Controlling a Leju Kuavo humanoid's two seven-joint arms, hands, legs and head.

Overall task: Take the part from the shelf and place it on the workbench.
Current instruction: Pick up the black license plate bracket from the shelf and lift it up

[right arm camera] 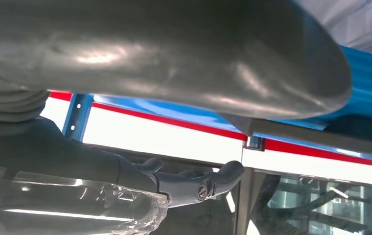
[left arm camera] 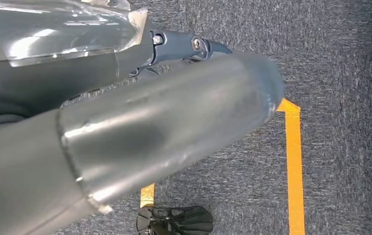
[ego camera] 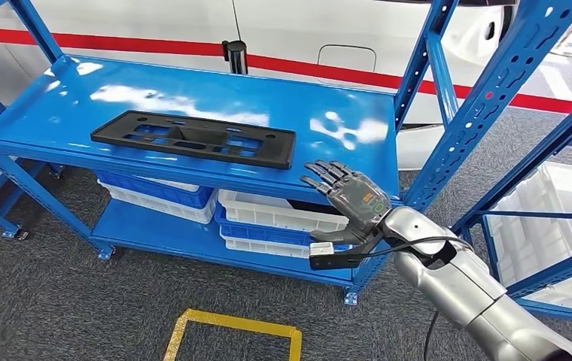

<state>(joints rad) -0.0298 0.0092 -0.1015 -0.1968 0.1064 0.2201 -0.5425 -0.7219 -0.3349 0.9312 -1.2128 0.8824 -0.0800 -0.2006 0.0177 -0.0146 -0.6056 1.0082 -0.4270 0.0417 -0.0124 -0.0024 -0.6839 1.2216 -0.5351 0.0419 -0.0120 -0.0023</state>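
One black part (ego camera: 194, 138) lies flat on the blue shelf (ego camera: 328, 105), left of the right hand (ego camera: 349, 201), which is spread and holds nothing.

My head cam: high, looking forward-down at blue shelf (ego camera: 193, 98), mid-range. Left wrist cam: close behind thumb, facing carpet. Right wrist cam: close, facing shelf at 12 o'clock, shared with head.

— Where's the part (ego camera: 195, 138)?
— Flat on the shelf's top board (ego camera: 328, 105), toward its left front.
— And the right hand (ego camera: 349, 201)?
— Just right of the part, at the board's front edge, not touching it.
— Below?
— Bins (ego camera: 279, 211) on the lower board.
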